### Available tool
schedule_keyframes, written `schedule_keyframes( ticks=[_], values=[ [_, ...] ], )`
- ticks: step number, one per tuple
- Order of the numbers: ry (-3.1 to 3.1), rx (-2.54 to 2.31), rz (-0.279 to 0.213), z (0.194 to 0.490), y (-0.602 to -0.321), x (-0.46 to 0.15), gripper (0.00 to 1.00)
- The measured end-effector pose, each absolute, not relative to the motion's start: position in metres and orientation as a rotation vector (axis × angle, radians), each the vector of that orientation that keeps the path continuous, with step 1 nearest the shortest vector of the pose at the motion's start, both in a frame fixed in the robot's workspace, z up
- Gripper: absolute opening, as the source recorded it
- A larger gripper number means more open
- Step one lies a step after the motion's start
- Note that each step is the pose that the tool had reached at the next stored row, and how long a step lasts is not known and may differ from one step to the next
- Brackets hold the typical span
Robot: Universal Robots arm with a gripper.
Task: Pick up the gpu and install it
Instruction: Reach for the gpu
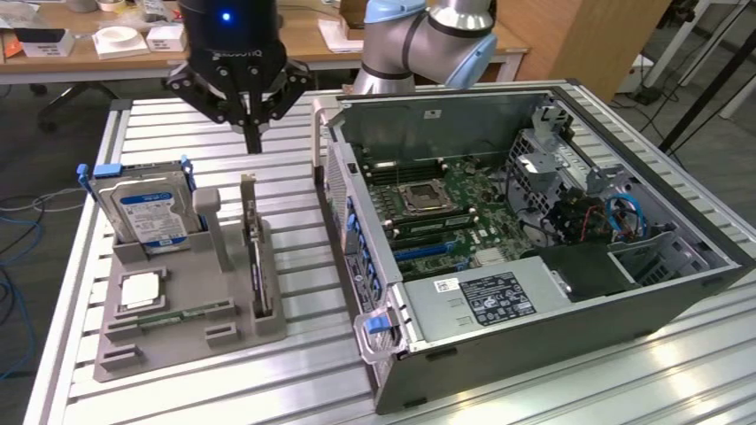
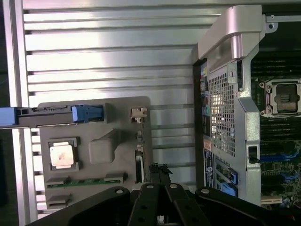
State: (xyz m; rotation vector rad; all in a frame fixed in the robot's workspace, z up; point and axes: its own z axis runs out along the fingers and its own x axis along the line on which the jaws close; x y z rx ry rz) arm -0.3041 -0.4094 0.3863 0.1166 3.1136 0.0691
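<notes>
The gpu (image 1: 251, 257) stands on its edge in a slot of the grey holder (image 1: 177, 332) on the table. It is a thin green card with a dark face and a silver bracket at its far end. From the wrist view I look down on the gpu's thin top edge (image 2: 139, 155). My gripper (image 1: 251, 142) hangs high above the holder's right edge, well clear of the card. Its black fingers (image 2: 149, 207) meet at the tips, shut on nothing.
The open computer case (image 1: 709, 266) lies at the exterior view's right, its motherboard (image 1: 455, 212) facing up and its wall (image 2: 225, 108) close beside the holder. A hard drive (image 1: 148, 212), a processor chip (image 2: 62, 154) and a memory stick (image 2: 84, 181) share the holder.
</notes>
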Motion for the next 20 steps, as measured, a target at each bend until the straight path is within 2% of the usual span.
schedule_keyframes(
  ticks=[20],
  values=[
    [3.114,0.117,0.069,0.386,-0.409,-0.325,0.11]
  ],
)
